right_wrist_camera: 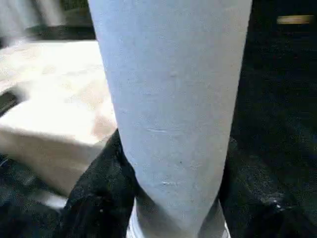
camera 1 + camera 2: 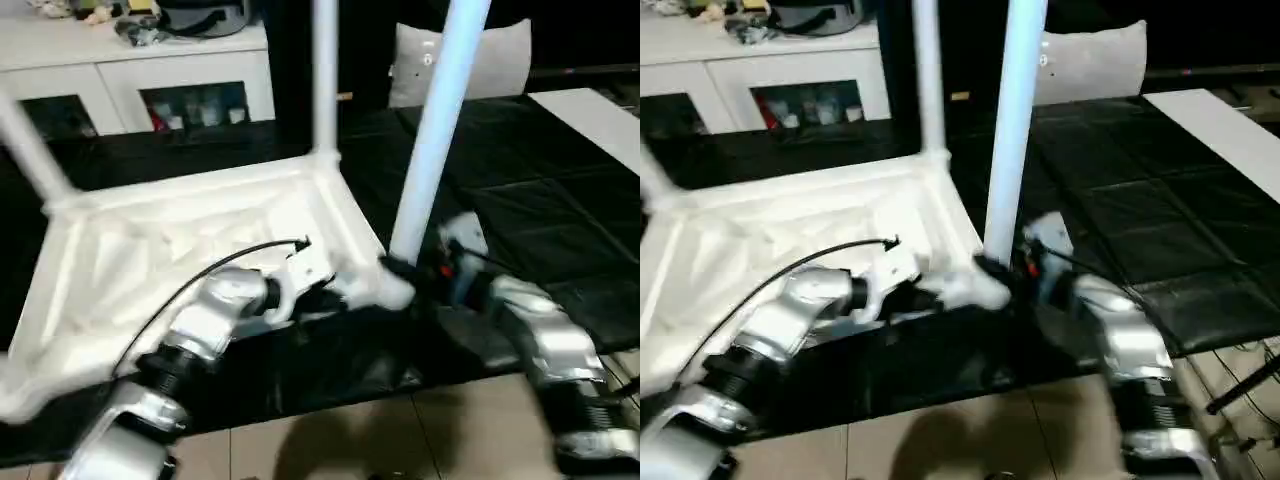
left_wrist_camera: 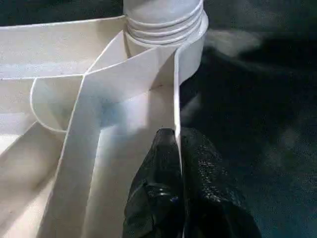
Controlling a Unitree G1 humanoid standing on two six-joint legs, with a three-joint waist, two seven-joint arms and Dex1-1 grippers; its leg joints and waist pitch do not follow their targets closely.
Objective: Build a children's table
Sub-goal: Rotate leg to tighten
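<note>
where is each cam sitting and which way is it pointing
Left eye, right eye: on the head, looking down over both silver forearms at the upturned table top.
Left wrist: along the left gripper, pinching the top's rim.
Right wrist: along the right gripper, around the near leg.
Shared: that leg's corner socket.

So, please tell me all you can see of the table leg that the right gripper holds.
The leg is a long, round, tapered piece of plain white plastic. It stands almost upright, leaning slightly, with its foot at the near corner socket of the upturned table top. The right gripper is closed around it, one black finger on each side, low on the shaft.
</note>
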